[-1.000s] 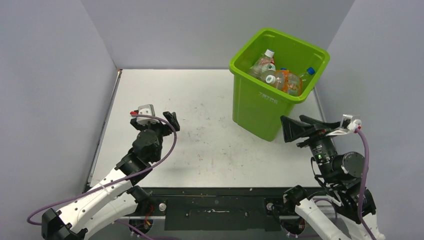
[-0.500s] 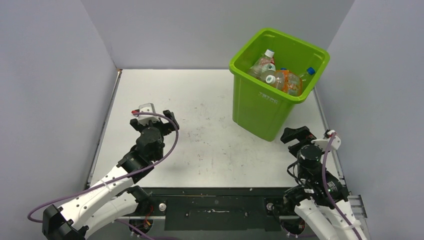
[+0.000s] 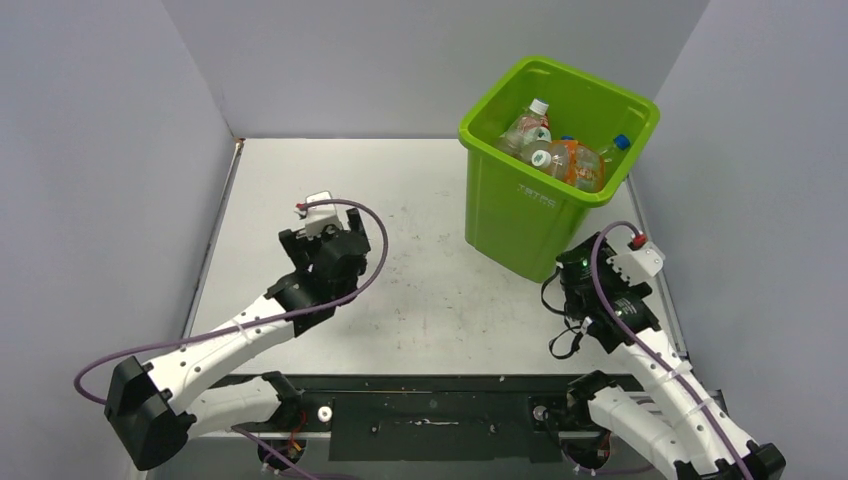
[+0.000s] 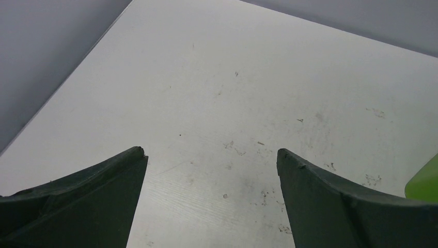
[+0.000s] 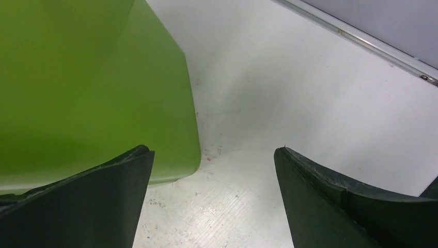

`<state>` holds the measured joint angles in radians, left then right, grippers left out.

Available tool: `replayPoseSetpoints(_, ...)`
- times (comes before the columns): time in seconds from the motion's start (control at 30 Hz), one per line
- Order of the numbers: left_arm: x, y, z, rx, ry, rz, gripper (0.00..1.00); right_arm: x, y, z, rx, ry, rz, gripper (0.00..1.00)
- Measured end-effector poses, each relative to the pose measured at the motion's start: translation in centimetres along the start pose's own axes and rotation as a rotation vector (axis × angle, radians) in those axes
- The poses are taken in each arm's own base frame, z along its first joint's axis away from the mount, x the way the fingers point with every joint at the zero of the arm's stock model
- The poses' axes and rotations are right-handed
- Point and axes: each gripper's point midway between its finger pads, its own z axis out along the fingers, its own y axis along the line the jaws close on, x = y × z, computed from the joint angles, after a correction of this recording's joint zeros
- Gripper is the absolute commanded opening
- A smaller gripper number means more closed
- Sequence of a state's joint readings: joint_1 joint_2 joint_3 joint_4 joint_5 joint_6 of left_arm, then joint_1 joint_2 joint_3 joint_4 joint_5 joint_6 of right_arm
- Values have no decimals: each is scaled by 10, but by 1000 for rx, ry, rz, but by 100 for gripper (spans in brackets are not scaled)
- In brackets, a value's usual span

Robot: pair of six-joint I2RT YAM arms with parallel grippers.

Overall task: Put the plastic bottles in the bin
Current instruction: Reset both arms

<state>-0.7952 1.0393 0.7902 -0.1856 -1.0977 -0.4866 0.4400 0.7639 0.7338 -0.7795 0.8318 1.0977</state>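
Bottles [image 3: 565, 160] fill the green bin [image 3: 510, 210]; none shows outside. Left gripper [image 4: 210, 154] and right gripper [image 5: 213, 151] hover empty, fingers apart. Sorting looks finished; next, probably parking the arms.

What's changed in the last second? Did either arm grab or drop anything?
The left gripper turned a little in place over the table. The right gripper swung from pointing left to pointing away, its wrist drawing in toward the near corner of the bin. Nothing was taken or released; both stay open and empty. The bin and the plastic bottles inside it have not moved.
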Motion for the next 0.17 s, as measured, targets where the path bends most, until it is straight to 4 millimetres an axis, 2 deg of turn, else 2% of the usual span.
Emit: replayPoseSetpoints(0.17, -2, -11, -6, 10, 38, 24, 96, -11, -2, -6, -27, -32, 58, 90)
